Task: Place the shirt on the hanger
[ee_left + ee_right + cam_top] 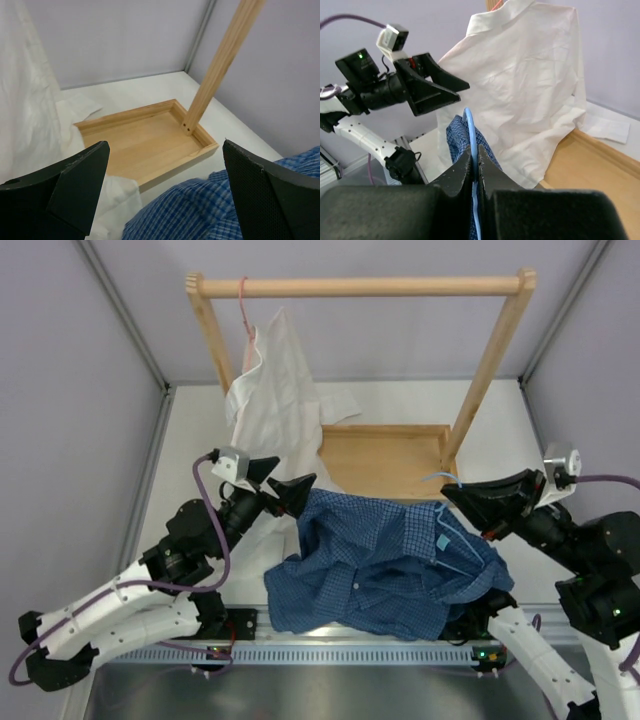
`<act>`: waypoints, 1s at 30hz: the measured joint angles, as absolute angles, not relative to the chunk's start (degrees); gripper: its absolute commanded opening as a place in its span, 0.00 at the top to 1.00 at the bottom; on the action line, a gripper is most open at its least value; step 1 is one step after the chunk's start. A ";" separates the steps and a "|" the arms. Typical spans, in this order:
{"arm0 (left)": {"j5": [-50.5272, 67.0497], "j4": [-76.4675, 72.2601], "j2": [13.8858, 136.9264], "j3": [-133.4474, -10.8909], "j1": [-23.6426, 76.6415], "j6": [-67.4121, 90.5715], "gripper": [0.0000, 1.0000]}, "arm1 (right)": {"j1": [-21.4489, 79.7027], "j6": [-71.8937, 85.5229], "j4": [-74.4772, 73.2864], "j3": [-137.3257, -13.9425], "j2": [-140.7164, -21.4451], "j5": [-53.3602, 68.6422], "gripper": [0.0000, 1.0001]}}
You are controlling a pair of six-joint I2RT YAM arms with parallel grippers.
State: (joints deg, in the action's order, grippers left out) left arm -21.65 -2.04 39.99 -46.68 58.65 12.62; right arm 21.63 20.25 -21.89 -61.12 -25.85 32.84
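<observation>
Right wrist view shows the right gripper [474, 159] clamped on the thin blue wire of the hanger [468, 122], held edge-on with its far end against the bunched shirt [455, 137], probably so it can slide inside the cloth. Opposite, the left gripper [283, 487] hangs with jaws wide over the shirt's far corner, seemingly ready to lift fabric onto the wire. That shirt lies crumpled between both arms, just in front of the wooden tray [385, 455].
</observation>
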 measured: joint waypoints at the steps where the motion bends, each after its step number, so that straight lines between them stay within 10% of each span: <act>1: -23.29 -2.11 38.72 -45.19 58.65 12.71 0.02 | 21.63 19.97 -22.81 -62.39 -25.89 32.56 1.00; 30: -12.14 -4.91 36.95 -38.17 58.65 12.23 0.08 | 21.65 13.50 -40.95 -75.81 -30.00 16.12 1.00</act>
State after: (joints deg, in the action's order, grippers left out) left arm -12.14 -4.91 36.95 -38.17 58.65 12.23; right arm 21.65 13.50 -40.95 -75.81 -30.00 16.12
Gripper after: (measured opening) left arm 0.933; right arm 0.009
